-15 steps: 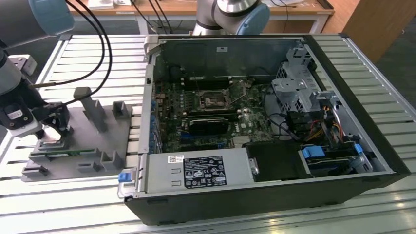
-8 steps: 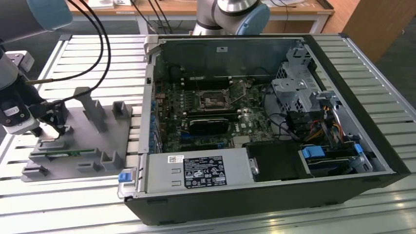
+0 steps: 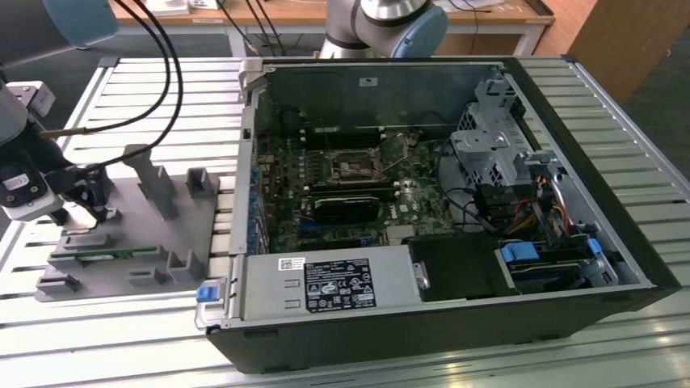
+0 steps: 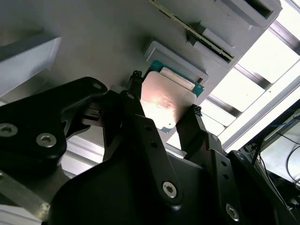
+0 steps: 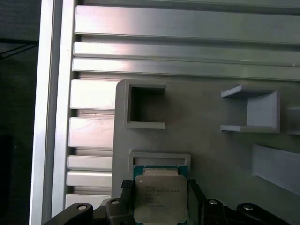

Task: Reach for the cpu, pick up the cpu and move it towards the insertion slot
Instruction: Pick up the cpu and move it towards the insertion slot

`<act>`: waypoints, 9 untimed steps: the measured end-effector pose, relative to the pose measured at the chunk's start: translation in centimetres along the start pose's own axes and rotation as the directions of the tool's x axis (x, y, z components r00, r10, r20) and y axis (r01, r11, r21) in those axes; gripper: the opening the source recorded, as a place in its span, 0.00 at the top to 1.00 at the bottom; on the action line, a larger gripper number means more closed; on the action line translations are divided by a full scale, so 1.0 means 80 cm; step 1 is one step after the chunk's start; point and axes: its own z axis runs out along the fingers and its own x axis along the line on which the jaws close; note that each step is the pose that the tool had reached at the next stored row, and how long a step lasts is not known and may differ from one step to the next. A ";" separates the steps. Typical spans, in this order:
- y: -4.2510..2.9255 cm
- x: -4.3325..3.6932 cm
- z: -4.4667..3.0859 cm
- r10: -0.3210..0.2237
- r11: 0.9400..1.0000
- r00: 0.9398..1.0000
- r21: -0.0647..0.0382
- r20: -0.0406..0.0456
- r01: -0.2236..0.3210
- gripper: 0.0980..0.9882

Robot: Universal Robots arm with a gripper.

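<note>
Bright, even light; second wrist view has glare on the cpu (image 4: 164, 104) and blown-out slats (image 4: 280, 52)

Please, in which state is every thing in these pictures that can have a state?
The silvery square cpu: gripped, at the grey plastic tray.
The black gripper: jaws shut on the cpu's two opposite edges.
The metal-framed square insertion slot: looks empty.
The black computer case: on its side, open.
The thin green memory stick: standing on edge in the tray's holders.
</note>
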 end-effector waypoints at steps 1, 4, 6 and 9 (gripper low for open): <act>0.0000 0.000 -0.0008 0.000 1.000 1.000 0.000 0.000 0.000 0.50; 0.0001 0.000 -0.0029 0.000 1.000 1.000 0.000 0.000 0.000 0.50; 0.0002 0.000 -0.0042 0.000 1.000 1.000 0.000 0.000 0.000 0.50; 0.0004 0.000 -0.0090 0.000 1.000 1.000 0.000 0.000 0.000 0.50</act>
